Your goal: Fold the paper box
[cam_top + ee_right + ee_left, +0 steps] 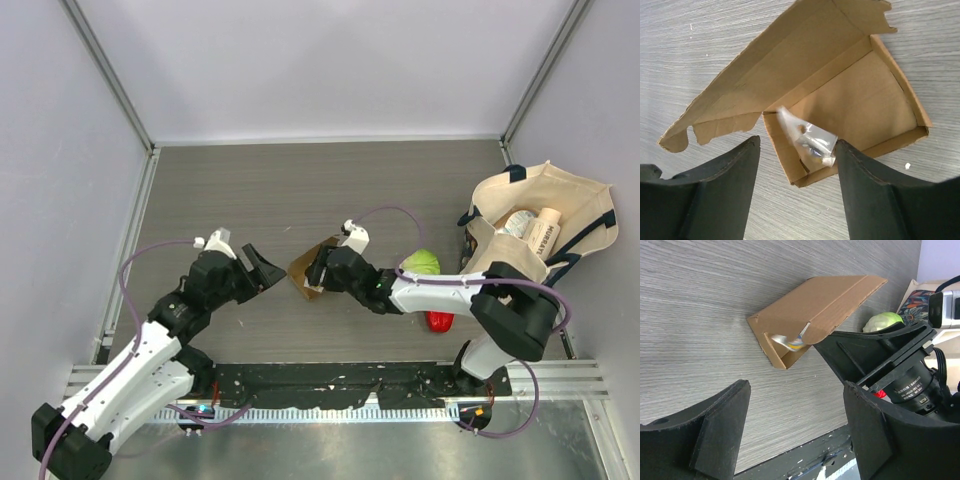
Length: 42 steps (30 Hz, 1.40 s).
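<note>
The paper box [302, 273] lies in the middle of the table [250, 190], with its lid flap raised and a small clear packet [812, 141] inside it. The right gripper [322, 268] hovers just over the box, fingers spread, holding nothing. The left gripper [270, 268] is near the box, also spread wide and empty

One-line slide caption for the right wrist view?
Open right pincer poised over the partly folded paper box, a small clear packet inside, on the grey wood-grain table.
</note>
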Motion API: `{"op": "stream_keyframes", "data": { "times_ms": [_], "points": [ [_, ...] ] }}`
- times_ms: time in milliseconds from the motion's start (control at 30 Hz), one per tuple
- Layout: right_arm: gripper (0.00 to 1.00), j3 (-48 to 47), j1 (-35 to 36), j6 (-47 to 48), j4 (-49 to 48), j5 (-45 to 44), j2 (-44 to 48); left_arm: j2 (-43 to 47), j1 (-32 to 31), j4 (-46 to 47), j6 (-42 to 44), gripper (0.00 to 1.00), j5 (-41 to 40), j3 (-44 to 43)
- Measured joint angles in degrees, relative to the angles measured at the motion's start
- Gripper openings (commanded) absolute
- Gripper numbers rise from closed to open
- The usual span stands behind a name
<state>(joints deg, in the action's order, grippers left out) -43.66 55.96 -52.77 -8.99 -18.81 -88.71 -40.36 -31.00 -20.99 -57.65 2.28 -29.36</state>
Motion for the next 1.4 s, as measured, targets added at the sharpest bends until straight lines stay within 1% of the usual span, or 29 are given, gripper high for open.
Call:
{"op": "stream_keyframes", "data": {
  "times_ms": [33,100,233,300,367,400,467,500,533,567,600,633,667,700,767,800,900,1000,1167,1300,1400],
  "points": [
    [0.73,0.0,0.2,-0.2,-0.5,-0.4,-0.4,0.3,0.0,-0.1,-0.2,0.80,-0.2,0.0],
    [0.75,0.0,0.3,0.0,-1.0,-1.1,-0.6,0.6,0.0,-0.3,-0.5,0.84,-0.6,0.0],
    [0.74,0.7,-0.3,3.7,-1.0,-1.2,2.2,-1.2,0.0,-0.6,-0.5,0.84,-1.5,-0.3],
    [0.73,1.1,-2.1,7.3,0.5,0.3,5.9,-3.2,0.1,-0.8,-0.3,0.83,-2.5,-0.7],
    [0.70,1.2,-6.7,11.3,2.6,3.7,10.2,-5.6,0.6,-1.4,0.0,0.81,-3.3,-1.6],
    [0.67,1.1,-10.0,13.3,3.5,5.8,12.2,-6.8,1.2,-1.6,0.2,0.75,-3.6,-2.2],
    [0.63,1.0,-16.5,16.4,5.3,10.2,14.8,-9.1,2.8,-1.7,0.6,0.67,-3.7,-3.3],
    [0.59,0.9,-20.6,17.7,6.3,13.3,15.5,-10.5,4.2,-1.3,0.9,0.61,-3.6,-3.7],
    [0.55,0.6,-24.3,18.9,7.5,16.2,15.6,-11.8,5.6,-1.0,0.9,0.59,-3.4,-3.9],
    [0.52,0.2,-26.9,19.9,8.3,17.7,15.2,-13.1,6.8,-0.3,0.8,0.56,-3.3,-4.0],
    [0.47,-0.5,-29.5,20.7,9.3,19.5,14.3,-14.4,7.9,0.2,0.6,0.54,-3.1,-4.0],
    [0.44,-1.6,-31.3,21.5,10.6,21.0,13.0,-15.6,8.9,1.0,0.5,0.49,-2.6,-4.0],
    [0.39,-3.3,-32.3,22.4,11.8,22.3,10.9,-17.0,9.6,1.8,0.3,0.39,-2.2,-4.0],
    [0.32,-5.4,-32.8,23.2,12.7,23.4,8.4,-18.3,9.9,2.5,-0.1,0.35,-1.8,-4.0],
    [0.24,-10.5,-32.9,24.9,14.6,25.8,2.4,-22.4,10.1,4.7,-0.9,0.30,0.1,-4.2],
    [0.23,-12.5,-32.8,25.5,14.8,26.8,0.0,-24.1,10.1,5.4,-1.0,0.30,1.0,-4.2],
    [0.23,-17.5,-32.2,27.1,14.9,29.9,-7.5,-28.3,10.0,6.9,-2.0,0.30,3.6,-4.2],
    [0.22,-18.2,-31.1,28.4,15.0,30.7,-10.5,-28.9,9.5,8.2,-2.5,0.30,4.8,-4.1],
    [0.21,-19.2,-27.2,30.6,16.4,30.9,-12.1,-30.5,8.2,11.2,-3.3,0.27,6.4,-4.2],
    [0.20,-19.5,-24.5,31.3,16.3,30.3,-12.1,-34.0,6.5,11.6,-3.9,0.25,6.7,-5.0],
    [0.20,-19.3,-23.4,31.0,16.2,29.0,-12.0,-34.1,4.4,11.9,-5.2,0.24,6.1,-5.0]
  ]
}}
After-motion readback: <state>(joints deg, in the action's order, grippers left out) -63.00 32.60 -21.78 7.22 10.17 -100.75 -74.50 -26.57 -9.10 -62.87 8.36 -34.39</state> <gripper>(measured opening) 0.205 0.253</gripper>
